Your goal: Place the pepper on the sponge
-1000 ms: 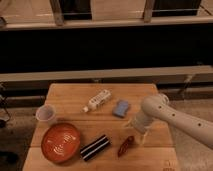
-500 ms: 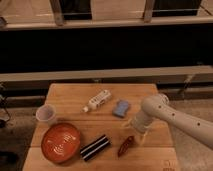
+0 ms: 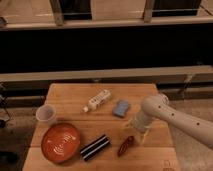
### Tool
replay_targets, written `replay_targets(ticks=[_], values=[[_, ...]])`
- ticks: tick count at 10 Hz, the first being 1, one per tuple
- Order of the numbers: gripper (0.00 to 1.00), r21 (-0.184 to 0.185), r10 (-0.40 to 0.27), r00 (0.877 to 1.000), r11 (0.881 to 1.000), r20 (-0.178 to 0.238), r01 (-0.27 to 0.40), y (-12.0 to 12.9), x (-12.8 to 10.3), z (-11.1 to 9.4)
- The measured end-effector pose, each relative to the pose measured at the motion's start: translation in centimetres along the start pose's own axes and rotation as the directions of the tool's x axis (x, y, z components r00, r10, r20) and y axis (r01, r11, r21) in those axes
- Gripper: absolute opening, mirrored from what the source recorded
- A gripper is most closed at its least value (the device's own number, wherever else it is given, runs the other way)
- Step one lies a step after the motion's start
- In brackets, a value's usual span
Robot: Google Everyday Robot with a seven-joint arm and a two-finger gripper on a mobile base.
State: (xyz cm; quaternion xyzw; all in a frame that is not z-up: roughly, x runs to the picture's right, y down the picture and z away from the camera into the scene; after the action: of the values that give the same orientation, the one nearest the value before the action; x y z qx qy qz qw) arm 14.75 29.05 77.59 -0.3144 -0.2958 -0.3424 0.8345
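The dark red pepper (image 3: 125, 146) lies on the wooden table (image 3: 75, 95) near its front right, pointing diagonally. The light blue sponge (image 3: 120, 108) rests flat near the table's middle right, farther back than the pepper and apart from it. My gripper (image 3: 137, 135) hangs from the white arm coming in from the right. It sits just above and to the right of the pepper, between pepper and sponge.
A white bottle (image 3: 97, 100) lies left of the sponge. A black-and-white striped cylinder (image 3: 95, 147) lies left of the pepper. A red bowl (image 3: 60, 143) stands at the front left with a pale cup (image 3: 45, 114) behind it. Dark shelving runs behind the table.
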Motion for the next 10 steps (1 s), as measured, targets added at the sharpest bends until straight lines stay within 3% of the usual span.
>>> replay_targets(ticks=[2, 4, 10], values=[[0.80, -0.033, -0.009, 1.000, 0.999, -0.008, 0.008, -0.2, 0.4, 1.0], [0.71, -0.060, -0.014, 1.000, 0.998, -0.007, 0.014, 0.0, 0.4, 1.4], [0.10, -0.108, -0.038, 0.999, 0.993, 0.032, 0.042, 1.6, -1.2, 0.3]])
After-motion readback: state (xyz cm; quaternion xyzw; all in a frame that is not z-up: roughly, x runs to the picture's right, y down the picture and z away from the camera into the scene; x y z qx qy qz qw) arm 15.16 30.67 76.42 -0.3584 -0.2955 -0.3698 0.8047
